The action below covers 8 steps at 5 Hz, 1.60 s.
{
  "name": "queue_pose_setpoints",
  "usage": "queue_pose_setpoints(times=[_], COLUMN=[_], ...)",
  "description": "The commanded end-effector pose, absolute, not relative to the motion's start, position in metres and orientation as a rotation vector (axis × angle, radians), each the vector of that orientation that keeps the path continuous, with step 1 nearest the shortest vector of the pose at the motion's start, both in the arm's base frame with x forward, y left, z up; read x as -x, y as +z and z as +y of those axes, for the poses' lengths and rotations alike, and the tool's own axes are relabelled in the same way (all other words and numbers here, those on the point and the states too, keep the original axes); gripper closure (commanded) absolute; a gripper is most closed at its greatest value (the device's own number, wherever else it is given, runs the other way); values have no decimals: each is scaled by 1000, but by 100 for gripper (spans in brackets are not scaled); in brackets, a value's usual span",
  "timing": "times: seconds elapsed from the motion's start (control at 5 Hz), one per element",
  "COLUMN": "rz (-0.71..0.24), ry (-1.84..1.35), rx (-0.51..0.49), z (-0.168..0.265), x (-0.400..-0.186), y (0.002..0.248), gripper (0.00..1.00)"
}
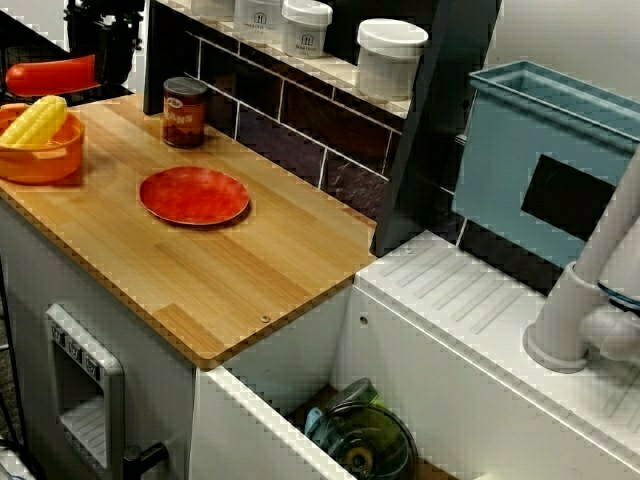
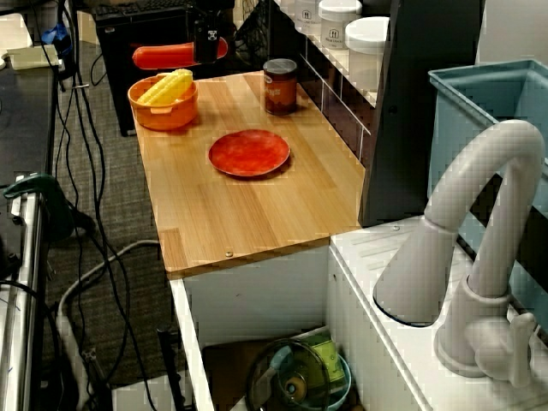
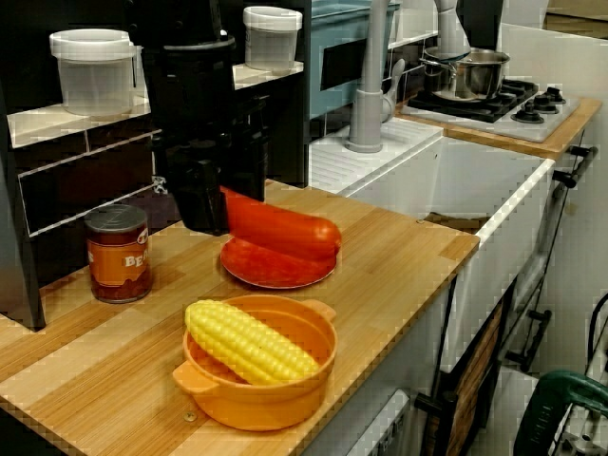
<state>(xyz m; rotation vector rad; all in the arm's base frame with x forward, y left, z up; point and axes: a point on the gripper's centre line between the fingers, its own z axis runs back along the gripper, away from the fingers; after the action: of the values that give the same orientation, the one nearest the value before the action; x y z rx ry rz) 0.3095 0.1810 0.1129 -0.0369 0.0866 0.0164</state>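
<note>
Currently the jaws are clamped on one end of the red sausage (image 3: 285, 228), holding it roughly level in the air, off the bench (image 3: 399, 266). In the bowl-end view it overlaps the red plate (image 3: 271, 268). The sink-end view and the high side view put it up by the far side of the orange bowl (image 3: 275, 399), well apart from the plate. Can't tell the exact height.

Corn (image 3: 249, 342) lies in the bowl, one end poking over the rim. Plate sits mid-bench, between bowl and sink. Can (image 3: 119, 252) stands upright by the dark tile wall, near the plate, touching nothing. White jars (image 3: 93, 71) on the shelf above. Faucet (image 2: 479, 223) beside the sink, glass lid (image 1: 365, 445) down in it. Pot (image 3: 470, 71) on the stove past the sink.
</note>
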Motion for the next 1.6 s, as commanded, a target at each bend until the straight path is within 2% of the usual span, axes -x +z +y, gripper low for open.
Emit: queue_pose_setpoints(times=[0.0, 0.2, 0.6, 1.0, 1.4], rz=[39, 77, 86, 117, 141], ry=[-103, -123, -93, -71, -37], rx=[91, 195, 230, 242, 245], z=[147, 134, 121, 96, 87], x=[-290, -284, -290, -302, -317], y=[119, 108, 91, 61, 51], gripper=[100, 100, 100, 100, 100])
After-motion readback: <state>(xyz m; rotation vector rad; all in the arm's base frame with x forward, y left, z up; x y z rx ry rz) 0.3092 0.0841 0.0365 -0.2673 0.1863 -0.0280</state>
